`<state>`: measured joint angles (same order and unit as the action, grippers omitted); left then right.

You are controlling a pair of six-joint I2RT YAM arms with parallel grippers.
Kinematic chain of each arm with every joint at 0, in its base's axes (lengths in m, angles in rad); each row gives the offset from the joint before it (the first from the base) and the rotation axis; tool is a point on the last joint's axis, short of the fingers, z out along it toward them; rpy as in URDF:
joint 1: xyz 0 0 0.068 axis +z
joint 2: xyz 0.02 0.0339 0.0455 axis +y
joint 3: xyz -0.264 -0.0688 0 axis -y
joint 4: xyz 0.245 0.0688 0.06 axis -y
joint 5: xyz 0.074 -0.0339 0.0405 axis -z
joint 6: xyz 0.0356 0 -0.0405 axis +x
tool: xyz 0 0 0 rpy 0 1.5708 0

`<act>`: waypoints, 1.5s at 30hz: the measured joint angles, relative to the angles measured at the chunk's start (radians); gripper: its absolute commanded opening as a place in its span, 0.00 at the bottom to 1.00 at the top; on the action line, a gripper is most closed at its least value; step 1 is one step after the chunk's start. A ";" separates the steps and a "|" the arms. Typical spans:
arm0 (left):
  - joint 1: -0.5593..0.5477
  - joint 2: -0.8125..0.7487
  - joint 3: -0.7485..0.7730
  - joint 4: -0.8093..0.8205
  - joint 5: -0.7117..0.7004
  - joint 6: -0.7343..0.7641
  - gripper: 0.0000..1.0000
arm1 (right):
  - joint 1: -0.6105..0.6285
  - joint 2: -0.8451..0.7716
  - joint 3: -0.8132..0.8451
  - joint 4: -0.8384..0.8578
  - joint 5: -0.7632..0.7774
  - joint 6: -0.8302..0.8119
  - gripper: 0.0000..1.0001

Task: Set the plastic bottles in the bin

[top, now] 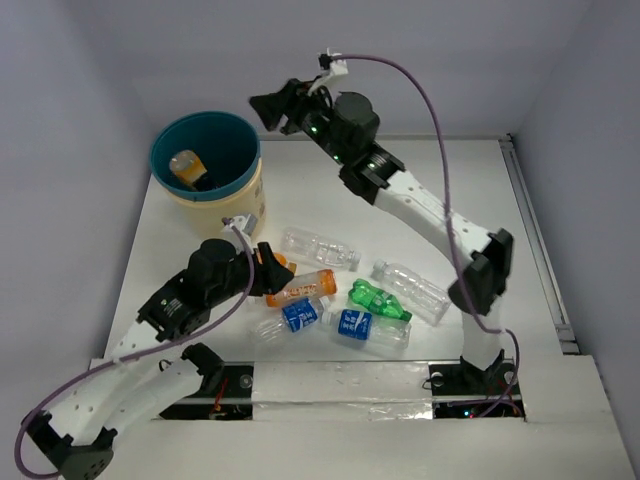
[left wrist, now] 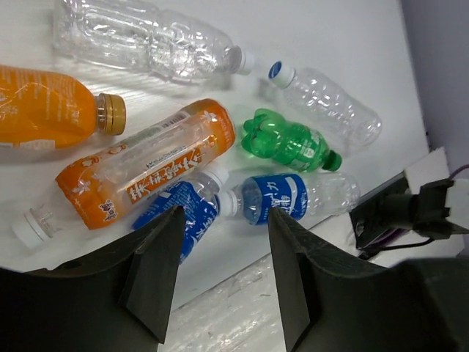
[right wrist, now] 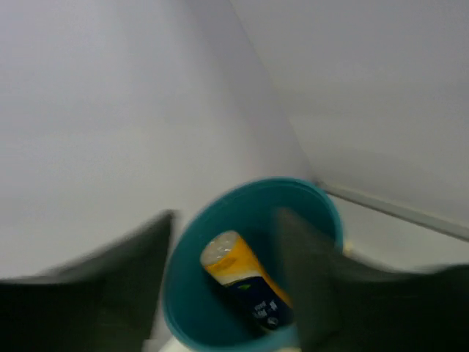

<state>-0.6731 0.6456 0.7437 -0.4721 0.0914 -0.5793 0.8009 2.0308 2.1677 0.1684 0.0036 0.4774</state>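
Observation:
The bin (top: pixel 226 199) stands at the far left, teal inside, with one yellow-orange bottle (top: pixel 185 165) in it. My right gripper (top: pixel 270 108) hangs open and empty above the bin's right side. In the right wrist view the bin's rim (right wrist: pixel 311 189) and that bottle (right wrist: pixel 245 282) show between my blurred jaws (right wrist: pixel 226 215). My left gripper (top: pixel 272 270) is open and empty, low over the bottles on the table. There lie two orange bottles (left wrist: pixel 51 106) (left wrist: pixel 146 165), two blue-labelled ones (left wrist: pixel 179 213) (left wrist: pixel 293 196), a green one (left wrist: pixel 289 143) and two clear ones (left wrist: pixel 146 40) (left wrist: pixel 330 103). The left jaws (left wrist: pixel 225 216) stand wide apart.
The bottles lie in a cluster at the table's near middle (top: pixel 340 295). Grey walls close in at the back and sides. A raised rail (top: pixel 535 230) runs along the table's right edge. The right arm's purple cable (top: pixel 435 110) arcs overhead.

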 measured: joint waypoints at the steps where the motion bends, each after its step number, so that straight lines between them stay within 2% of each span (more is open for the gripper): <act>1: 0.000 0.028 0.007 0.000 0.007 0.009 0.46 | 0.000 -0.073 -0.087 -0.010 0.003 -0.024 0.19; 3: 0.000 0.084 0.026 -0.004 0.016 0.035 0.46 | -0.001 -0.234 -0.284 -0.014 0.019 -0.061 0.05; 5: -0.003 0.151 0.055 -0.015 0.023 0.065 0.46 | -0.002 -0.396 -0.462 -0.011 0.038 -0.091 0.05; 8: -0.023 0.249 0.108 -0.041 0.028 0.122 0.47 | -0.003 -0.668 -0.726 -0.018 0.068 -0.123 0.10; 11: -0.071 0.350 0.157 -0.071 0.013 0.166 0.47 | -0.003 -0.887 -0.924 -0.030 0.106 -0.137 0.18; 12: -0.096 0.386 0.169 -0.084 0.003 0.176 0.48 | -0.004 -0.946 -0.979 -0.028 0.121 -0.138 0.23; 14: -0.153 0.457 0.185 -0.111 -0.019 0.187 0.55 | -0.010 -1.054 -1.088 -0.046 0.153 -0.136 0.32; 15: -0.182 0.490 0.192 -0.127 -0.028 0.190 0.56 | -0.011 -1.101 -1.139 -0.051 0.169 -0.135 0.42; 17: -0.240 0.554 0.197 -0.159 -0.052 0.193 0.61 | -0.018 -1.176 -1.222 -0.079 0.198 -0.129 0.52; 18: -0.269 0.583 0.200 -0.181 -0.067 0.193 0.63 | -0.022 -1.204 -1.257 -0.094 0.209 -0.126 0.59; 24: -0.327 0.652 0.198 -0.262 -0.140 0.171 0.78 | -0.027 -1.310 -1.386 -0.154 0.224 -0.113 0.72; 34: -0.327 0.687 0.179 -0.257 -0.180 0.152 0.84 | -0.027 -1.405 -1.447 -0.180 0.184 -0.105 0.76; 45: -0.327 0.740 0.166 -0.231 -0.179 0.168 0.83 | -0.027 -1.413 -1.498 -0.192 0.145 -0.081 0.77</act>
<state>-1.0000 1.3857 0.9092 -0.7033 -0.0875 -0.4110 0.7734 0.6178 0.6697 -0.0235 0.1482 0.3962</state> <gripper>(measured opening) 0.839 0.768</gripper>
